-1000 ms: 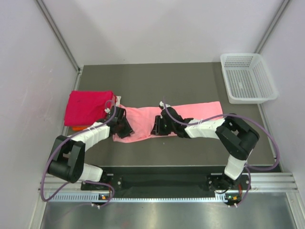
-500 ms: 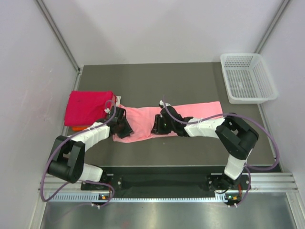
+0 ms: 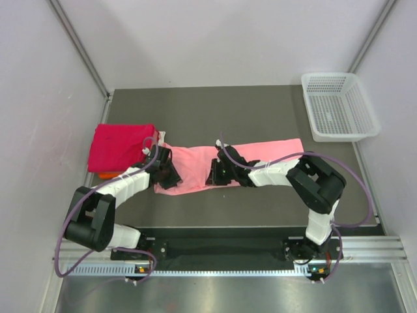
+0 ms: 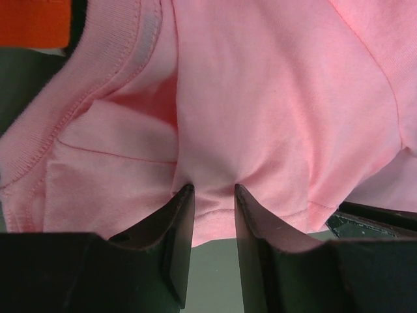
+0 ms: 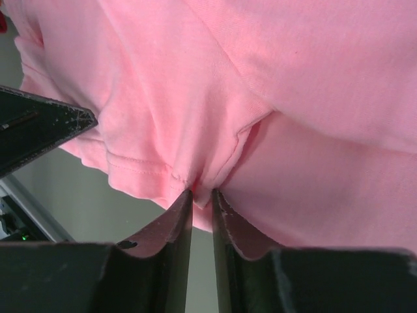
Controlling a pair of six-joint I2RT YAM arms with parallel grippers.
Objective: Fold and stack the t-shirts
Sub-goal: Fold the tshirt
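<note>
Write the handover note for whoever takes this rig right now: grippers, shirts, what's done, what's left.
Left gripper: part open over the near hem of the salmon-pink cloth t-shirt, at its left end.
Right gripper: shut on the same hem, nearer the middle.
The pink shirt lies as a long band across the grey table, apparently already folded lengthwise.
At the table's left edge, a folded magenta-red cloth t-shirt sits on a folded orange cloth t-shirt.
Done: two shirts stacked.
Left: finish folding the pink shirt and put it on that stack.
</note>
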